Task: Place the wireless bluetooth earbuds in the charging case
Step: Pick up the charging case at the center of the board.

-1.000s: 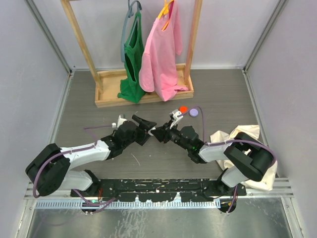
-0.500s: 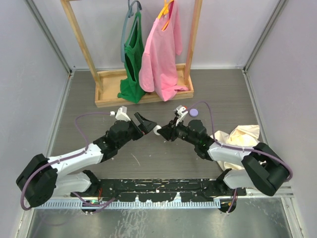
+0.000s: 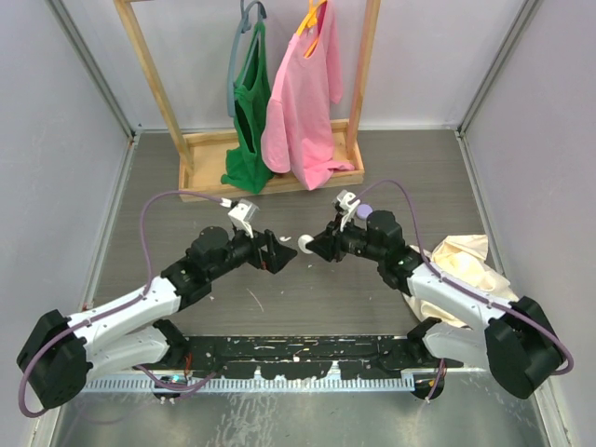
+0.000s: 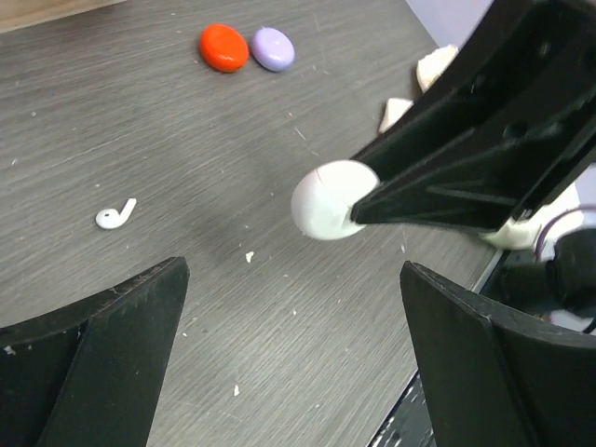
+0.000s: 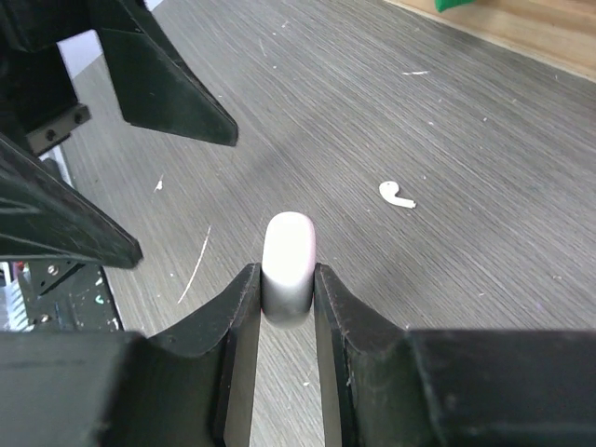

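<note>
A white rounded charging case (image 5: 289, 247) is pinched edge-on in my right gripper (image 5: 286, 275), held above the table; its lid looks closed. From above the case (image 3: 306, 245) hangs between the two arms. My left gripper (image 4: 293, 279) stands wide open just left of the case (image 4: 328, 198), with nothing between its fingers. One small pale earbud (image 4: 115, 215) lies on the grey table, beyond the case in the right wrist view (image 5: 398, 195). I see no second earbud.
A red disc (image 4: 224, 47) and a purple disc (image 4: 273, 48) lie together on the table behind the right arm. A wooden rack (image 3: 270, 177) with green and pink garments stands at the back. A cream cloth (image 3: 461, 256) lies at the right.
My left gripper has opened wider. The right gripper has kept the case and shifted slightly right. Both arms have risen higher over the table.
</note>
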